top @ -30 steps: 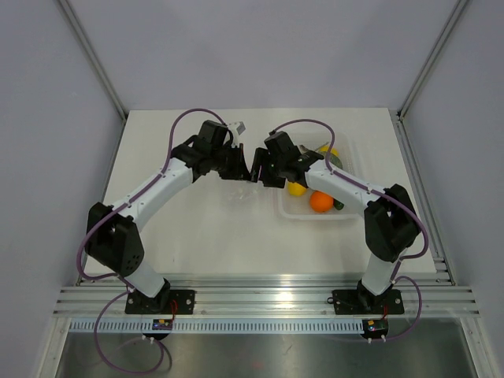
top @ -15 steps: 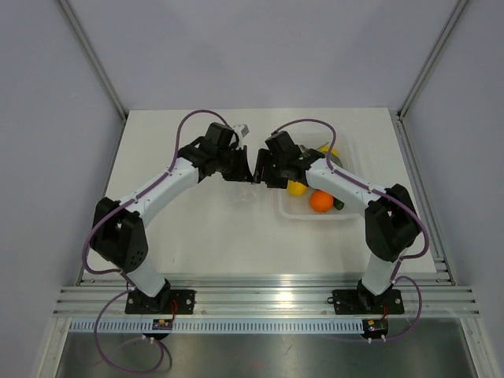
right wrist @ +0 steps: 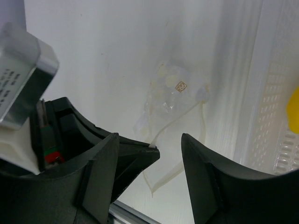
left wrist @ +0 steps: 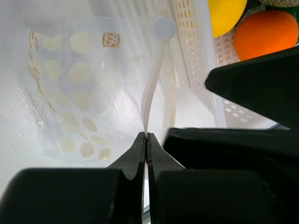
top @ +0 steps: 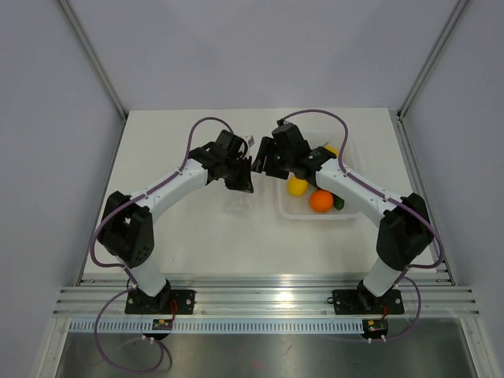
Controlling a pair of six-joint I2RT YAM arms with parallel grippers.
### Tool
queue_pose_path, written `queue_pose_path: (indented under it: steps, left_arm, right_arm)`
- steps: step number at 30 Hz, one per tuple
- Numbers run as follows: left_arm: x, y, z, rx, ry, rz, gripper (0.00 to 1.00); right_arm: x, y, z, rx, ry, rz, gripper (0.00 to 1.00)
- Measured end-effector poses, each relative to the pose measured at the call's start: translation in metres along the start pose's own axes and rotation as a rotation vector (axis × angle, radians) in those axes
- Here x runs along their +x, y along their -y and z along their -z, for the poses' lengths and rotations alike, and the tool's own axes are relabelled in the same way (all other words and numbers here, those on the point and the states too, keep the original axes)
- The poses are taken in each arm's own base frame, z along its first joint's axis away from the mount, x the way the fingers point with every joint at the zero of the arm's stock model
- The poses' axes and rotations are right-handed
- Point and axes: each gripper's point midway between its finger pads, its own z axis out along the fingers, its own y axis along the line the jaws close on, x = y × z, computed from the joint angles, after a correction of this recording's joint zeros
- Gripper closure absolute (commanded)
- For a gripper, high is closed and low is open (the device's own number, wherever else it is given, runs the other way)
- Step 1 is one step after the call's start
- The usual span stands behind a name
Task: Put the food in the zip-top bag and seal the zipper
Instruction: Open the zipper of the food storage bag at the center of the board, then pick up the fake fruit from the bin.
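Observation:
The zip-top bag (left wrist: pixel 70 88) is clear with pale yellow dots and lies on the white table; it also shows in the right wrist view (right wrist: pixel 173 88). My left gripper (left wrist: pixel 146 136) is shut on the zipper strip (left wrist: pixel 152 88) at the bag's mouth and lifts that edge. My right gripper (right wrist: pixel 149 138) is open and empty, its jaws higher than the left gripper's tip above the bag. The yellow lemon (top: pixel 297 187) lies in the tray beside an orange fruit (top: pixel 320 201). In the top view the two grippers, left (top: pixel 244 183) and right (top: pixel 264 157), meet over the bag.
A white perforated tray (top: pixel 346 214) stands right of the bag, holding the orange, a second yellow fruit (top: pixel 327 150) and green items. The tray wall (left wrist: pixel 196 56) is close to the bag's mouth. Grey walls enclose the table.
The left gripper has shifted down and slightly nearer with the bag's edge. The right gripper has pulled back toward the far side.

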Motion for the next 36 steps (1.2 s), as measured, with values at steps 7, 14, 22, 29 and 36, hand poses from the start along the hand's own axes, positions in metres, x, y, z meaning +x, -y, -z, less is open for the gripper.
queue_pose_path:
  steps: [7, 14, 22, 29, 36]
  left_arm:
    - [0.003, 0.000, 0.000, -0.003, -0.011, 0.000, 1.00]
    - [0.004, 0.001, 0.000, -0.005, -0.016, 0.000, 1.00]
    - [-0.003, 0.005, 0.004, 0.004, 0.001, -0.003, 1.00]
    - [-0.007, 0.012, 0.007, 0.014, 0.013, -0.011, 1.00]
    - [-0.007, 0.012, 0.007, 0.015, 0.013, -0.012, 1.00]
  right_arm:
    - [-0.019, -0.003, 0.020, 0.009, 0.084, 0.017, 0.29]
    - [-0.038, 0.043, 0.030, 0.178, 0.154, 0.024, 0.24]
    - [-0.022, 0.115, 0.022, 0.341, 0.108, -0.034, 0.21]
    - [-0.007, 0.135, 0.005, 0.409, 0.080, -0.066, 0.09]
    - [0.003, 0.161, -0.003, 0.505, 0.099, -0.102, 0.09]
